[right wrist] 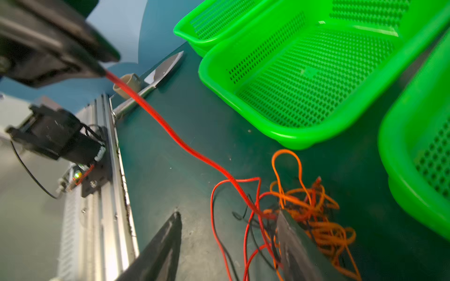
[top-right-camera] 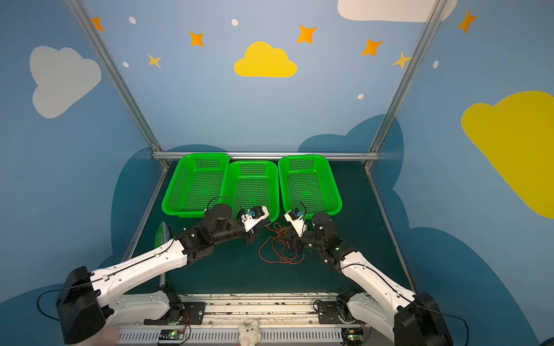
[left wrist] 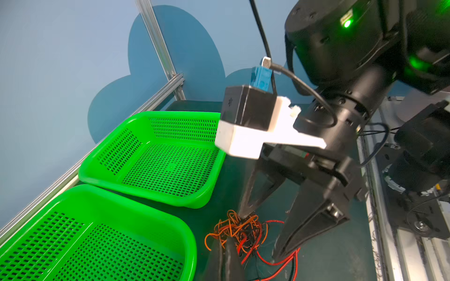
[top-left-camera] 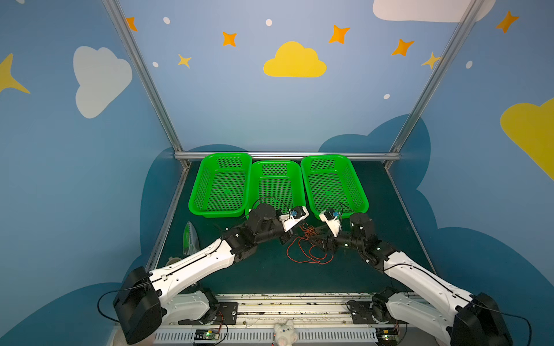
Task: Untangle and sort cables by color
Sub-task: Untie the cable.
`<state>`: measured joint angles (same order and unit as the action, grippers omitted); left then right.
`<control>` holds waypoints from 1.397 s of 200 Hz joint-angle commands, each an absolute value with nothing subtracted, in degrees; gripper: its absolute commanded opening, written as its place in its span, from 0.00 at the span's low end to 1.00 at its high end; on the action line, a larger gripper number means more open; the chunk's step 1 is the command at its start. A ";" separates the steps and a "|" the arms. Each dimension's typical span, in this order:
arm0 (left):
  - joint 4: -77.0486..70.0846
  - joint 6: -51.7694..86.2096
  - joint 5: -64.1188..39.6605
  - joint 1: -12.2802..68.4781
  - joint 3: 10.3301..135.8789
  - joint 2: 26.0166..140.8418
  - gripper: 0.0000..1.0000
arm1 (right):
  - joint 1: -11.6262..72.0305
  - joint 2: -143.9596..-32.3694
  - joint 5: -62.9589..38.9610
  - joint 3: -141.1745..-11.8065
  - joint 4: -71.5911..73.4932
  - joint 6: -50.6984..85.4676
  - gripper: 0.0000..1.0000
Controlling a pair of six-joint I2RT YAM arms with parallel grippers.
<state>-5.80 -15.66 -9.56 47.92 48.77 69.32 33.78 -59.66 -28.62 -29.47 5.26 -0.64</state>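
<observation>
The cables [top-left-camera: 308, 248] [top-right-camera: 278, 248] lie as one knot of thin red, orange and black wires on the dark mat in front of the baskets, with red loops trailing toward me. My left gripper [top-left-camera: 286, 238] [left wrist: 229, 245] is shut on a red cable [right wrist: 170, 132], which runs taut from its tips into the knot [right wrist: 309, 209]. My right gripper [right wrist: 229, 219] [left wrist: 264, 233] stands open over the knot's near side. Red and black strands pass between its fingers, and one finger [right wrist: 289, 233] rests against the orange bundle [left wrist: 233, 226].
Three green mesh baskets [top-left-camera: 218, 213] [top-left-camera: 275, 162] [top-left-camera: 361, 194] stand in a row at the back, close behind the grippers. A metal trowel [right wrist: 168, 65] and a beige ring [right wrist: 127, 84] lie by the left rail. A plush toy [top-left-camera: 284, 332] sits at the front edge.
</observation>
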 commanded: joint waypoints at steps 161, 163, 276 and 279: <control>-24.25 -1.65 -12.17 43.46 40.17 66.53 0.86 | 32.01 -67.23 -23.37 -51.62 -1.33 2.93 0.00; -24.28 -1.60 -12.67 43.45 40.19 66.88 0.84 | 31.93 -67.23 -23.58 -51.77 -1.34 3.13 0.00; -40.61 -0.07 -17.42 46.46 47.02 85.16 0.52 | 31.75 -64.19 -31.11 -52.38 2.57 8.70 0.00; -40.61 -0.18 -17.20 46.61 47.15 85.24 0.52 | 31.74 -64.24 -31.11 -52.38 2.49 8.77 0.00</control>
<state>-35.94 -0.16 -18.13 46.13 45.25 84.75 31.70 -65.76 -28.47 -51.31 0.60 7.57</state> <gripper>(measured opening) 0.525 0.049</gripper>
